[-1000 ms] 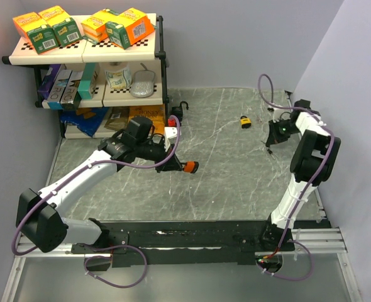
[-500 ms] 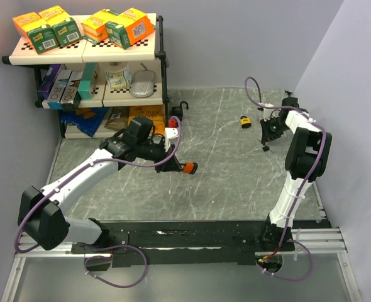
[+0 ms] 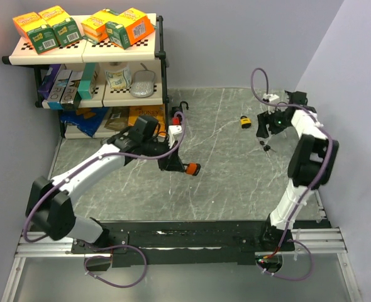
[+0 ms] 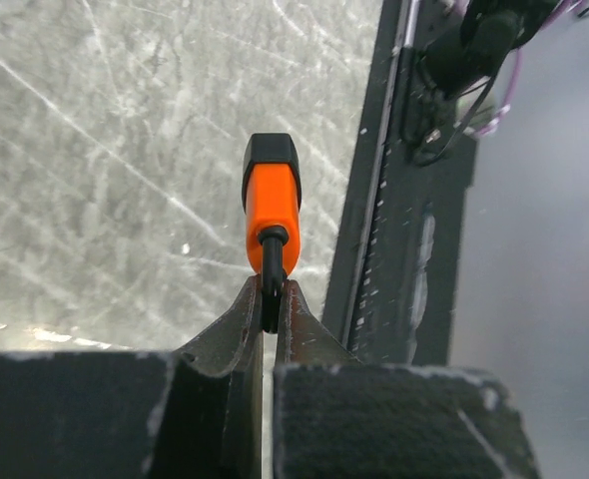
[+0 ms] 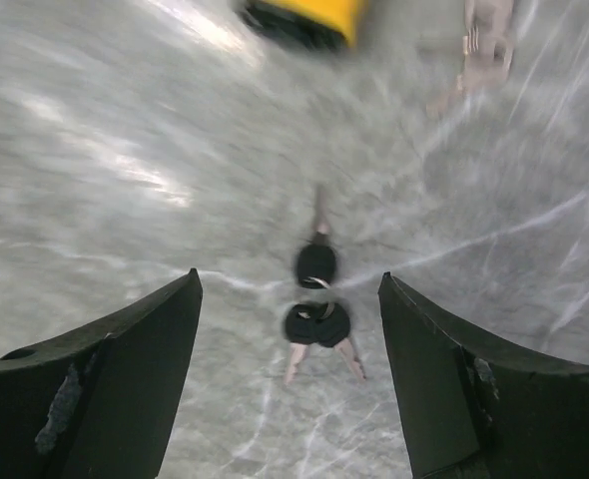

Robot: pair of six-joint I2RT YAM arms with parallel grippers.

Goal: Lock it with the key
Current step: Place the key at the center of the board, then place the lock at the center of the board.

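An orange padlock with a black shackle hangs well above the grey marble table, and my left gripper is shut on that shackle. From above, the lock sits at the table's middle, at the left gripper's tip. A bunch of black-headed keys lies blurred on the table between and below the spread fingers of my open right gripper. In the top view the keys are at the right, just nearer than the right gripper.
A small yellow padlock lies just left of the right gripper, also at the right wrist view's top edge. A shelf rack of boxes fills the back left, with a black padlock at its foot. Walls close in behind and to the right.
My right gripper has opened and swung slightly left; the keys it carried now lie on the table under it. The left arm has shifted the orange padlock only very slightly.
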